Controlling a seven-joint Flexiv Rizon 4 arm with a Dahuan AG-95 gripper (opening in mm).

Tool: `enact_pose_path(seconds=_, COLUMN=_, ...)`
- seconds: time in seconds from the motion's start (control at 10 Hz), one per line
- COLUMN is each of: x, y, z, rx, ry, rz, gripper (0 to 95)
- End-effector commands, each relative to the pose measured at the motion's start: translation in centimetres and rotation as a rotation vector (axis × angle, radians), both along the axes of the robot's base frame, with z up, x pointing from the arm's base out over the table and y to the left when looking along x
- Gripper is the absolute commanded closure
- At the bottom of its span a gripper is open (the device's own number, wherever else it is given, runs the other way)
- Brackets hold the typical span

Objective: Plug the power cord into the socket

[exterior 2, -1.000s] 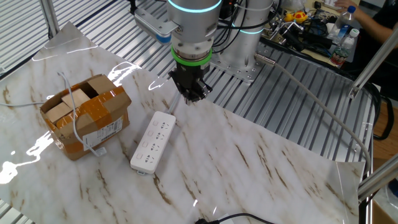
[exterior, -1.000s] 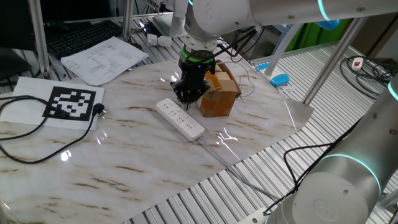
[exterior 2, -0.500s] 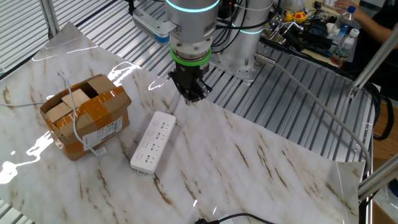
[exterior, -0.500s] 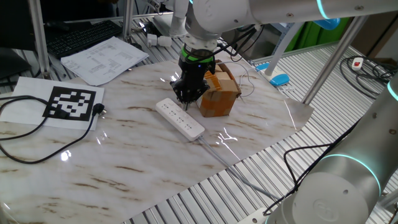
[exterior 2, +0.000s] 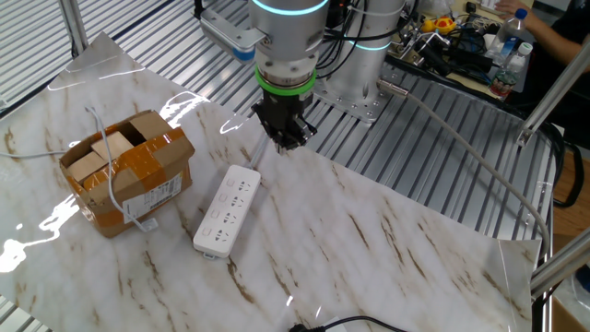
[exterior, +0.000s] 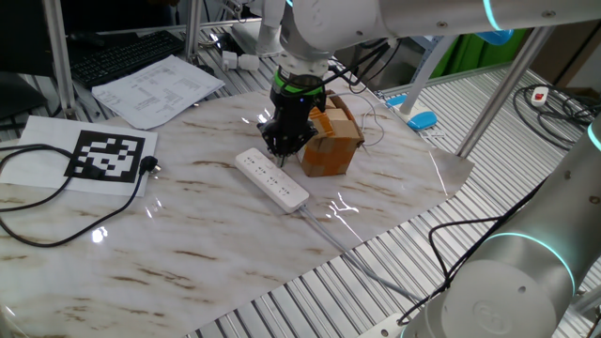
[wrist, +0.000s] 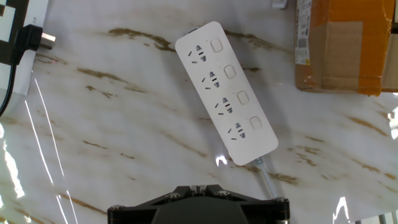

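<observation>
- You see the gripper (exterior: pixel 283 145) hanging above the marble table (exterior: pixel 188 235), pointing straight down, fingers pressed together with nothing between them.
- In the other fixed view your gripper (exterior 2: pixel 284 140) hovers just past one short end of the strip, over bare marble rather than over the outlets.
- The strip (exterior: pixel 271 178) lies flat on the table, at a slant to the table's edges; in the one fixed view the gripper tips stand over the middle of its far long side.
- You can count four outlets in a row on the strip (wrist: pixel 225 92) in the hand view, each with a square switch beside it.
- A white cable (wrist: pixel 267 180) leaves the strip's lower end in the hand view and runs off toward the table edge.
- Only the dark underside of the gripper body shows along the bottom edge of the hand view; you see no fingertips there.
- A cardboard box (exterior 2: pixel 124 175) sealed with orange tape sits beside the strip, near but apart from it, with a thin white wire (exterior 2: pixel 115 184) draped over it.
- In the one fixed view the box (exterior: pixel 333 141) stands just behind the gripper.
- The plug (exterior: pixel 150 166), black, lies on the table well apart from the strip, next to a sheet with a black-and-white marker (exterior: pixel 108 155).
- You find the plug (wrist: pixel 34 38) again at the top left corner of the hand view, prongs toward the strip, untouched.
- Its black cord (exterior: pixel 56 202) loops across the left of the table.
- Papers (exterior: pixel 155 89) lie at the far side of the table.
</observation>
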State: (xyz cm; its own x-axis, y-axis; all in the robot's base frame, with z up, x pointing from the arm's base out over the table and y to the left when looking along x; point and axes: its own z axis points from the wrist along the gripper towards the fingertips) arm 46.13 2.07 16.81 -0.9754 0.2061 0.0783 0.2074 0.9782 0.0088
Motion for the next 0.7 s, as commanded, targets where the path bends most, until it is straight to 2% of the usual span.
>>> enact_pose_path(seconds=0.1, x=0.0, y=-0.02, z=-0.03, rx=-0.001, ry=0.0, rz=0.0, gripper=95.0)
enact_pose_path(seconds=0.2, x=-0.01, y=-0.01, z=-0.02, rx=0.006, ry=0.0, rz=0.0, gripper=95.0)
enact_pose_path(seconds=0.3, x=-0.05, y=0.02, z=0.0, rx=-0.007, ry=0.0, rz=0.0, gripper=95.0)
enact_pose_path(seconds=0.7, x=-0.49, y=0.0, z=-0.01, rx=-0.024, ry=0.0, rz=0.0, gripper=95.0)
